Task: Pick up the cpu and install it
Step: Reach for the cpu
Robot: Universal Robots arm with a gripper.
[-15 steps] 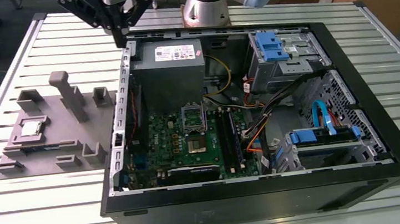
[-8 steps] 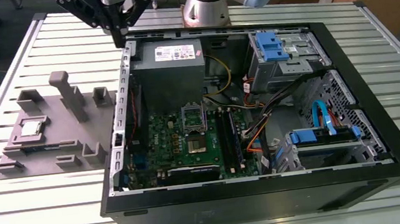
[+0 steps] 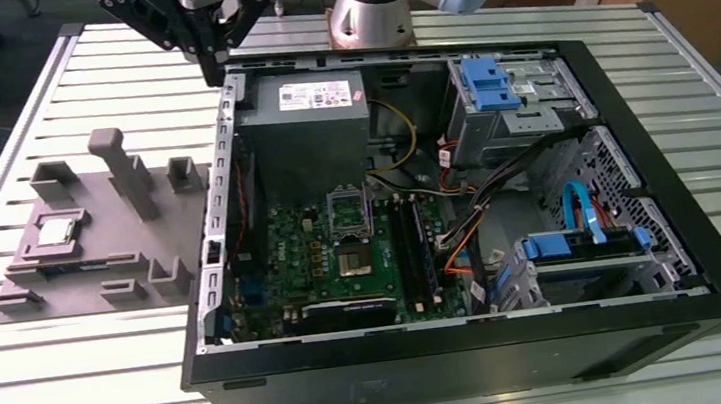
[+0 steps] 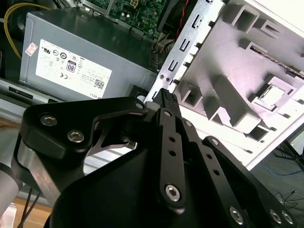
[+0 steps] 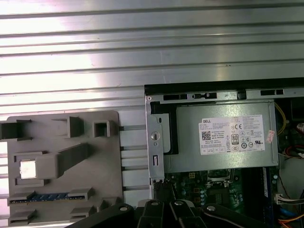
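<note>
One cpu [image 3: 58, 231], not picked yet: small flat square, shiny silver top, pale rim. It lies face up in a square pocket of the grey fixture [image 3: 117, 250] just beside the computer case [image 3: 483, 345] (pocket likely keeps it level and located for a top-down grab). Over the case's edge by the power supply [image 3: 305, 127] hangs the gripper [image 3: 215, 74], fingers pressed together, empty, well apart from the cpu.
</note>
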